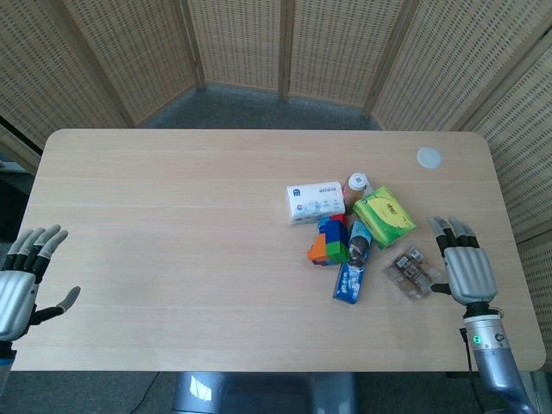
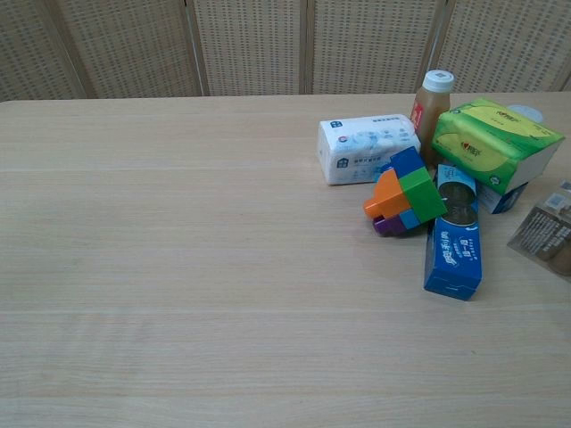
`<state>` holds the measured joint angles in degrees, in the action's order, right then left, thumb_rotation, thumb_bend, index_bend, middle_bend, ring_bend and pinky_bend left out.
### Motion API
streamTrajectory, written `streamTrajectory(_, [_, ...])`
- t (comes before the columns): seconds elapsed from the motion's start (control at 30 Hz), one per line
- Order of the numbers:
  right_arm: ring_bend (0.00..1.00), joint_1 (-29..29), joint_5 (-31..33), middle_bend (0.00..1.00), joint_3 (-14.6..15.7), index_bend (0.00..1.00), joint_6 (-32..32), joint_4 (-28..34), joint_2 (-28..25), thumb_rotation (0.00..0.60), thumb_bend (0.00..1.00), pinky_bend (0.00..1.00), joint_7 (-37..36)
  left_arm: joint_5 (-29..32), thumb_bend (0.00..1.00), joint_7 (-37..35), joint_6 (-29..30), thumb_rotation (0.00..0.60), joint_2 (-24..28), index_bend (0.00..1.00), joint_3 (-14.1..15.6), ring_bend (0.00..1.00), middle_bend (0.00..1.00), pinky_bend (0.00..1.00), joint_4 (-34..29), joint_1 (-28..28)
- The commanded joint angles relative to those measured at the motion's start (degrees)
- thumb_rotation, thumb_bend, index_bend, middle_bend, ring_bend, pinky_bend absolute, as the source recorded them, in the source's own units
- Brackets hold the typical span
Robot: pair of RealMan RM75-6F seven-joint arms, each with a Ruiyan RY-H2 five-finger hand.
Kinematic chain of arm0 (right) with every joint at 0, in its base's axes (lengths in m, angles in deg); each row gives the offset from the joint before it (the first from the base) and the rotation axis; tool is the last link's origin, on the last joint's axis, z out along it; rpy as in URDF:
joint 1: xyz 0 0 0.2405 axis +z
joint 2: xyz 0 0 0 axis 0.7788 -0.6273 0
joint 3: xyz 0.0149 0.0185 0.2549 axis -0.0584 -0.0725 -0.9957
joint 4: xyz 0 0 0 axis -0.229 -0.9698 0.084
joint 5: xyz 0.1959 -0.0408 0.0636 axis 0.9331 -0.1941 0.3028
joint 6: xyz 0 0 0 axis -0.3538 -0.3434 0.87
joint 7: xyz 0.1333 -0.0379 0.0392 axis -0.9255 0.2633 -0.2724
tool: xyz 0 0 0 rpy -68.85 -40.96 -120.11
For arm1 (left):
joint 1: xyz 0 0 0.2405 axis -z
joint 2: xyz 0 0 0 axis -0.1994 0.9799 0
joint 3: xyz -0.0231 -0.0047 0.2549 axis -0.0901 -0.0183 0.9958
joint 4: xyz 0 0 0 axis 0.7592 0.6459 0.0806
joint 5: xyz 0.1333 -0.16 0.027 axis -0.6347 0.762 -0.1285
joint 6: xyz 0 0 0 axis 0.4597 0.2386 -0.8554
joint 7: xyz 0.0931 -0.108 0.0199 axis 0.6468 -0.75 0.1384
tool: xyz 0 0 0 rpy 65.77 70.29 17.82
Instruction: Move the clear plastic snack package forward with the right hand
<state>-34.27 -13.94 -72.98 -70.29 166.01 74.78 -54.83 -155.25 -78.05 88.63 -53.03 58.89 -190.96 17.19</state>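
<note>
The clear plastic snack package (image 1: 409, 272) lies flat on the table (image 1: 172, 224) at the right, brown snacks showing through; the chest view catches only its left part (image 2: 546, 234) at the frame's edge. My right hand (image 1: 467, 266) hovers just right of it, palm down, fingers spread, apart from the package and holding nothing. My left hand (image 1: 24, 282) sits at the table's near left edge, fingers apart and empty. Neither hand shows in the chest view.
Left of the package lie a blue box (image 1: 352, 263) and a stack of colourful blocks (image 1: 330, 241). Behind it sit a green tissue box (image 1: 383, 216), a small bottle (image 1: 357, 184) and a white tissue pack (image 1: 315, 202). A white disc (image 1: 429, 157) lies far right.
</note>
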Motion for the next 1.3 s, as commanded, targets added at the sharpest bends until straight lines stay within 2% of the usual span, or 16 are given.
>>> streamTrajectory(0.03, [0.00, -0.02, -0.18, 0.00, 0.00, 0.00, -0.11, -0.21, 0.06, 0.585, 0.00, 0.00, -0.37, -0.08, 0.33, 0.10, -0.03, 0.600, 0.08, 0.10, -0.02, 0.00, 0.08, 0.00, -0.17, 0.06])
streamTrajectory(0.27, [0.00, -0.89, -0.75, 0.00, 0.58, 0.00, -0.96, 0.34, -0.75, 0.569, 0.00, 0.00, -0.91, -1.10, 0.33, 0.93, 1.08, 0.600, 0.01, 0.10, 0.02, 0.00, 0.08, 0.00, -0.88, -0.25])
streamTrajectory(0.4, [0.00, -1.42, -0.15, 0.00, 1.03, 0.00, -1.02, 1.74, -0.93, 0.483, 0.00, 0.00, -0.19, -1.16, 0.33, 0.58, 0.46, 0.600, 0.45, 0.10, -0.17, 0.00, 0.08, 0.00, -1.12, 0.26])
streamTrajectory(0.67, [0.00, -0.92, 2.66, 0.00, 2.28, 0.00, 1.16, 4.33, 0.26, 0.381, 0.00, 0.00, 5.88, -1.00, 0.33, 0.78, -1.94, 0.600, 1.45, 0.09, -0.96, 0.00, 0.08, 0.00, -1.92, 2.25])
streamTrajectory(0.83, [0.00, 0.19, 4.95, 0.00, 2.52, 0.00, 2.96, 2.93, 2.70, 0.359, 0.00, 0.00, 9.34, -0.90, 0.33, 1.00, -2.76, 0.600, 1.32, 0.08, -1.09, 0.00, 0.07, 0.00, -2.19, 2.93])
streamTrajectory(1.23, [0.00, 1.28, 7.77, 0.00, 2.13, 0.00, 4.85, -4.21, 8.09, 0.358, 0.00, 0.00, 8.95, -0.90, 0.33, 0.35, -2.23, 0.600, 1.74, 0.07, -0.73, 0.00, 0.07, 0.00, -1.94, 2.68])
streamTrajectory(1.3, [0.00, 1.50, 8.28, 0.00, 1.95, 0.00, 5.43, -5.61, 8.89, 0.344, 0.00, 0.00, 8.39, -0.92, 0.33, 0.32, -2.20, 0.600, 1.71, 0.07, -0.67, 0.00, 0.07, 0.00, -1.88, 2.67])
